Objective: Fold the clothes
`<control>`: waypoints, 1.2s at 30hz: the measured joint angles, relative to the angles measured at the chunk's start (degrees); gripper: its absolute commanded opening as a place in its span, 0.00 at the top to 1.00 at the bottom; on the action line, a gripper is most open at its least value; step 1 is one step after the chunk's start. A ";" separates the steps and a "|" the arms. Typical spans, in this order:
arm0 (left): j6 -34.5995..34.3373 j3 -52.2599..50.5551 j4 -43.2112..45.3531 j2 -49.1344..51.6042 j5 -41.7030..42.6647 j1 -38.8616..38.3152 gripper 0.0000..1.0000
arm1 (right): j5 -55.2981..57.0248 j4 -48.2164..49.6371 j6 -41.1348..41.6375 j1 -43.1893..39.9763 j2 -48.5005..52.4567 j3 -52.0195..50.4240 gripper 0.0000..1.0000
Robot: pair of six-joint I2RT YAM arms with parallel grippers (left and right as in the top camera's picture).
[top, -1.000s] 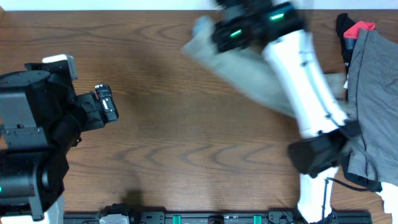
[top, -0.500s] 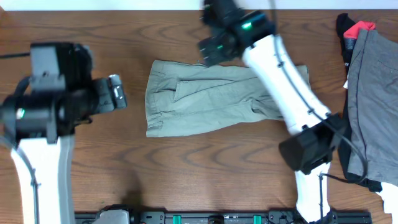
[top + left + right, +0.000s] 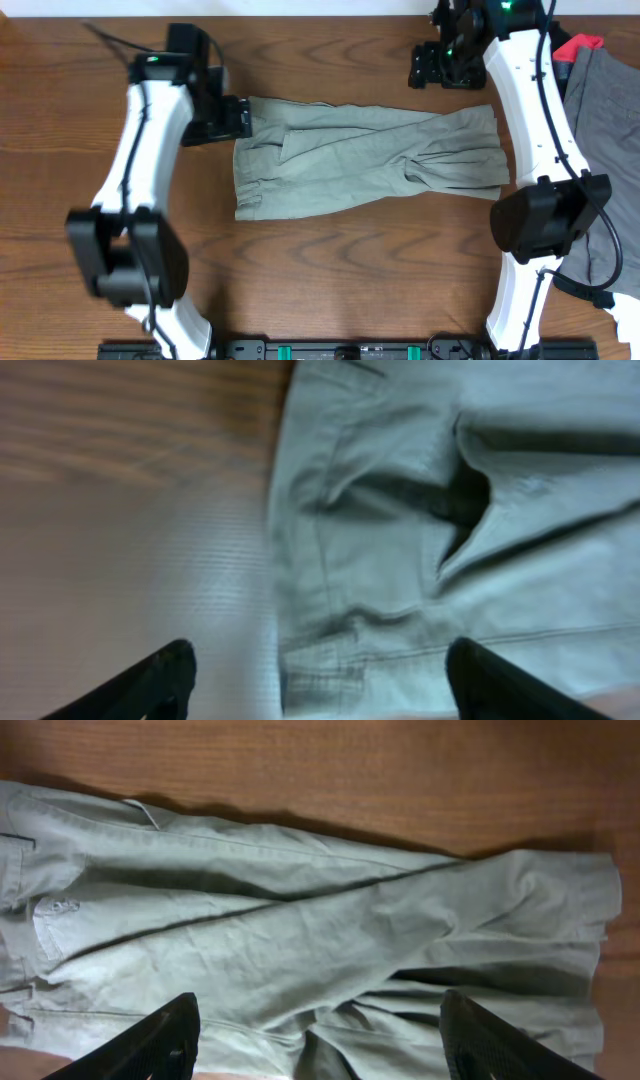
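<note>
The khaki shorts (image 3: 360, 160) are seen laid flat and unfolded on the wooden desk (image 3: 330, 270). The waistband is turned toward the left arm's side and the two leg hems toward the right arm's side. Creases are gathered toward the hem end, and a small flap of cloth is turned up near the waist.

The left claw (image 3: 238, 118) is held at the waistband corner of the shorts farthest from the arm bases. Whether it touches the cloth cannot be told from above. In the left wrist view its fingers (image 3: 160, 680) are shown wide apart. The waistband edge and a dark opening in the shorts (image 3: 420, 560) lie below and between them, and nothing is clamped.

The right claw (image 3: 428, 66) is placed just beyond the far edge of the shorts, over bare desk, toward the hem end. In the right wrist view its fingers (image 3: 480, 1040) are likewise spread apart with nothing gripped. The shorts (image 3: 320, 930) are seen nearly full length beneath.

A grey garment (image 3: 600, 140) lies beyond the hem end of the shorts, apart from them. A black and red cloth (image 3: 572, 45) is seen at its far corner.
</note>
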 measured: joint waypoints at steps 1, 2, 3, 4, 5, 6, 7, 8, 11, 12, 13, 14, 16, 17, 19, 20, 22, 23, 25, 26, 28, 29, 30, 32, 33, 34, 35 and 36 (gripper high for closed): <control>0.13 -0.02 0.92 1.84 0.13 -0.39 0.21 | -0.15 -0.35 0.00 -0.17 0.00 0.00 0.25; 0.26 -0.02 1.36 3.04 0.20 -0.63 0.22 | -0.39 -0.70 0.02 -0.26 0.00 0.00 0.23; 0.31 -0.04 1.75 4.70 0.46 -0.92 0.22 | -0.44 -1.01 0.02 -0.28 0.00 0.00 0.22; 0.44 -0.04 1.88 5.90 0.66 -1.16 0.22 | -0.44 -1.29 0.00 -0.28 0.00 0.00 0.20; 0.59 -0.07 1.97 7.13 0.85 -1.42 0.21 | -0.33 -1.66 0.02 -0.28 0.00 0.00 0.18; 0.74 -0.07 1.99 8.07 0.90 -1.66 0.21 | 0.13 -2.01 0.02 -0.28 0.00 0.00 0.18; 0.96 -0.07 1.99 8.96 0.98 -1.90 0.21 | 0.81 -2.21 0.13 -0.28 0.00 0.00 0.18; 1.09 -0.07 2.01 9.53 1.09 -2.01 0.21 | 1.70 -2.38 0.31 -0.35 0.00 0.00 0.18; 1.66 -0.11 1.95 10.19 1.36 -2.38 0.21 | 3.43 -2.99 1.18 -1.11 0.00 -0.59 0.19; 1.81 -0.11 1.90 10.19 1.51 -2.40 0.21 | 3.72 -3.26 1.51 -1.73 -0.02 -1.60 0.19; 1.81 -0.11 1.75 10.19 1.53 -2.40 0.21 | 3.80 -3.56 1.73 -2.19 -0.07 -2.64 0.19; 1.84 -0.11 1.51 10.19 1.64 -2.40 0.21 | 4.00 -3.82 1.92 -2.73 -0.07 -4.35 0.20; 1.86 -0.13 0.79 10.19 1.75 -2.40 0.21 | 4.24 -3.85 2.27 -4.11 -0.07 -8.46 0.24; 1.86 -0.11 0.37 10.19 1.77 -2.40 0.21 | 4.48 -3.41 2.49 -4.92 -0.07 -11.56 0.24; 1.88 -0.13 -0.39 10.19 1.92 -2.38 0.21 | 4.61 -1.46 2.97 -6.12 -0.07 -16.11 0.24; 1.88 -0.13 -0.74 10.19 1.92 -2.38 0.21 | 4.63 -0.26 3.17 -6.71 -0.04 -18.01 0.25; 1.90 -0.13 -1.42 10.10 1.92 -2.38 0.21 | 4.59 4.09 3.63 -8.57 -0.02 -22.75 0.25; 1.88 -0.13 -1.73 10.03 1.92 -2.38 0.21 | 4.61 5.86 3.82 -9.33 -0.02 -24.24 0.25; 1.92 -0.15 -2.43 9.51 1.90 -2.38 0.21 | 4.66 9.68 4.02 -11.19 -0.02 -27.58 0.25; 1.99 -0.15 -2.64 9.07 1.92 -2.38 0.21 | 4.79 11.30 4.04 -12.20 -0.02 -29.20 0.27; 2.01 -0.15 -3.50 8.00 1.92 -2.38 0.21 | 4.11 13.07 3.69 -13.79 -0.02 -31.15 0.33; 2.01 -0.15 -4.22 7.28 1.92 -2.38 0.21 | 3.06 13.33 3.19 -14.34 -0.02 -31.78 0.34; 2.01 -0.15 -4.96 6.49 1.92 -2.38 0.21 | 0.94 13.25 2.03 -14.91 -0.02 -32.41 0.36; 2.01 -0.15 -6.38 4.96 1.92 -2.38 0.21 | -2.54 11.43 0.04 -15.04 -0.02 -32.76 0.38; 2.03 -0.15 -6.91 4.42 1.90 -2.38 0.21 | -2.82 11.39 -0.31 -15.02 -0.02 -32.79 0.38; 2.01 -0.15 -7.61 3.78 1.90 -2.38 0.21 | -3.32 9.81 -0.70 -14.91 -0.02 -32.83 0.38; 2.01 -0.15 -8.22 3.41 1.90 -2.38 0.21 | -3.26 9.07 -0.90 -14.84 -0.02 -32.83 0.38; 2.01 -0.15 -9.07 3.06 1.90 -2.38 0.21 | -2.78 8.28 -0.92 -14.78 -0.02 -32.89 0.37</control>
